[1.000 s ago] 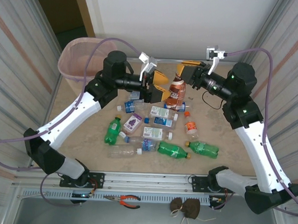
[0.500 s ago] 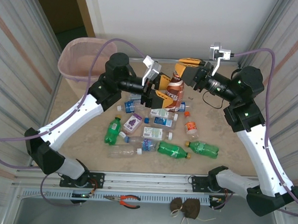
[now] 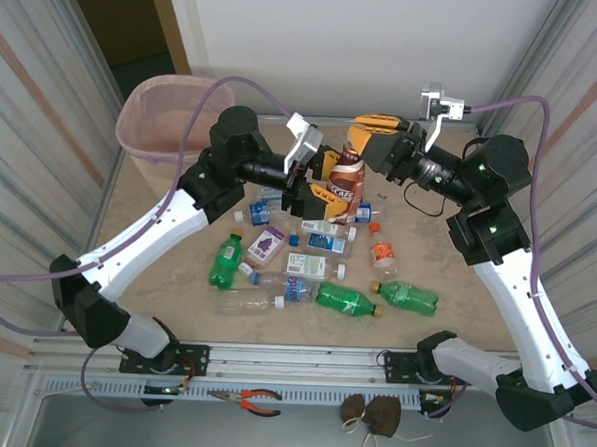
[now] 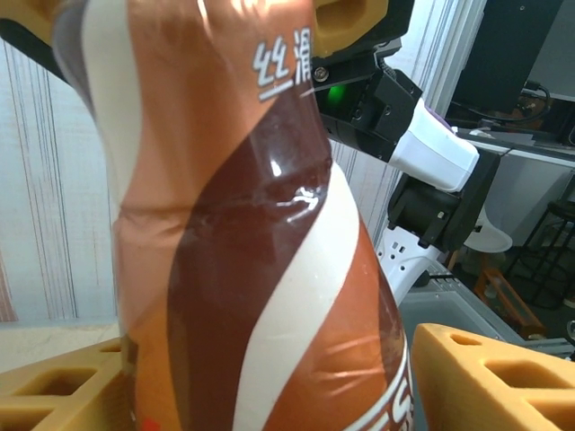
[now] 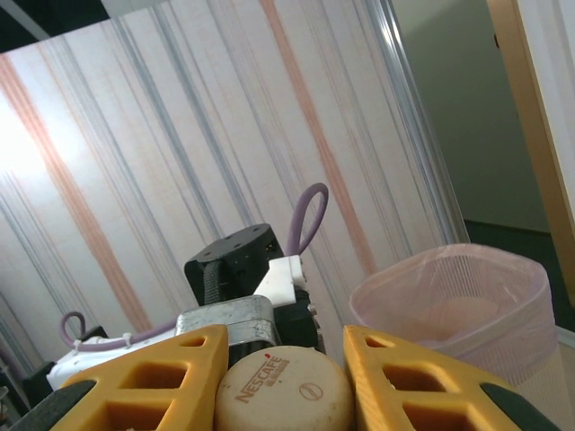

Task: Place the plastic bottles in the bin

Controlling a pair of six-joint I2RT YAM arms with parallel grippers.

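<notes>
The right fingers [image 3: 368, 147] are clenched on the cap [image 5: 283, 392] of the brown bottle [image 3: 347, 183], which is upright over the far middle of the bench [image 3: 476, 283], right of the bin [image 3: 123, 124]. The left fingers [image 4: 490, 377] straddle its body; I cannot tell whether they grip. Other bottles [image 3: 346, 301] lie nearer.

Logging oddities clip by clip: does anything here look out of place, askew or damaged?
The brown bottle, held with the right gripper shut on its cap and the left gripper open around its body, has a creased label. Orange-handled pliers lie on the ledge by the arm bases, a stray tool.
</notes>
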